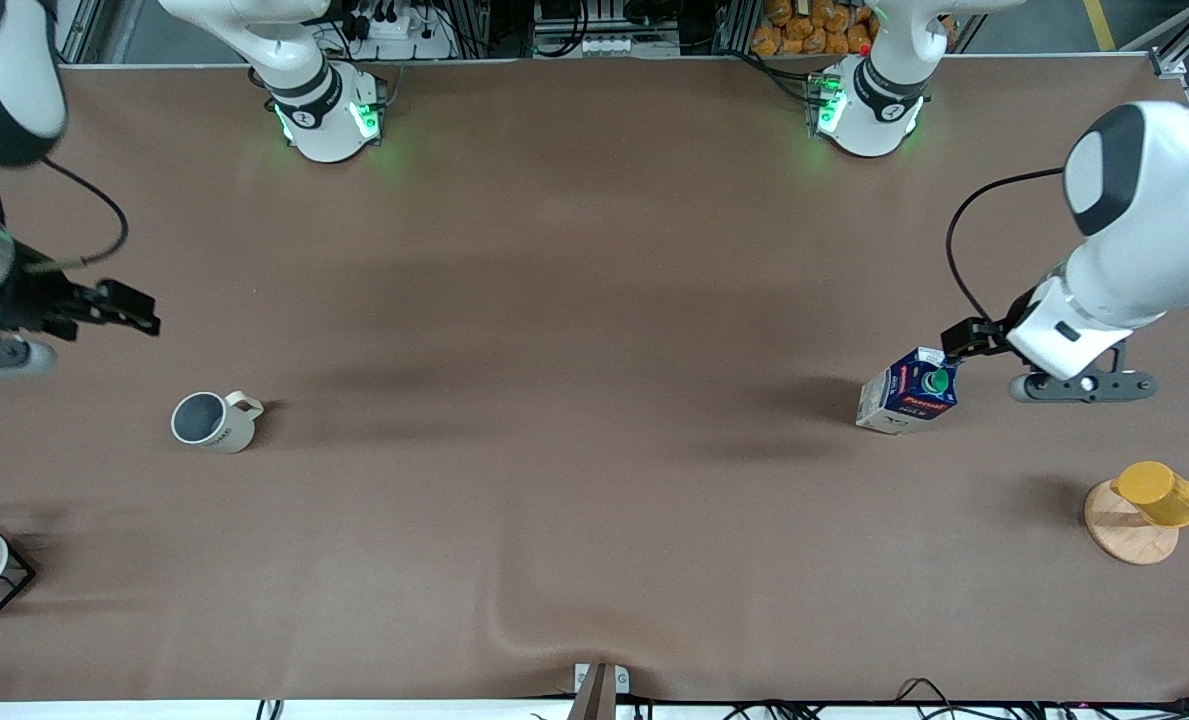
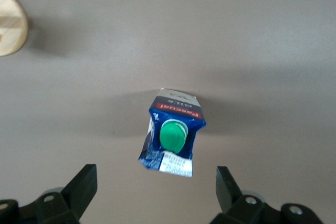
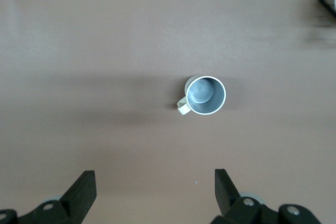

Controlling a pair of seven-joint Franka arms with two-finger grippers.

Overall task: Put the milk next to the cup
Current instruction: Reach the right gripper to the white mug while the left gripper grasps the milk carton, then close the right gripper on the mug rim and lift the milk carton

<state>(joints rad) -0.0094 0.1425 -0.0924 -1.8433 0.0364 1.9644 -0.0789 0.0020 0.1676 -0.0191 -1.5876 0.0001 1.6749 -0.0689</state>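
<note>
milk (image 1: 906, 392) upright toward left arm's end of table, cup (image 1: 212, 421) upright toward right arm's end, well apart, left gripper (image 1: 964, 338) over milk

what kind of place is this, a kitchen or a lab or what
Most likely a robotics lab, not a kitchen: two white arms are bolted along one brown-covered table, with aluminium framing and cables at its edge. The props include a dark-blue milk carton and a cream ceramic mug, set far apart.

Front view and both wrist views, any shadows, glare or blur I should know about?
Front view: soft shadows trail from the cup and milk toward the middle of the table; no glare. Left wrist view: carton sharp. Right wrist view: cup sharp, a corner object blurred.
</note>
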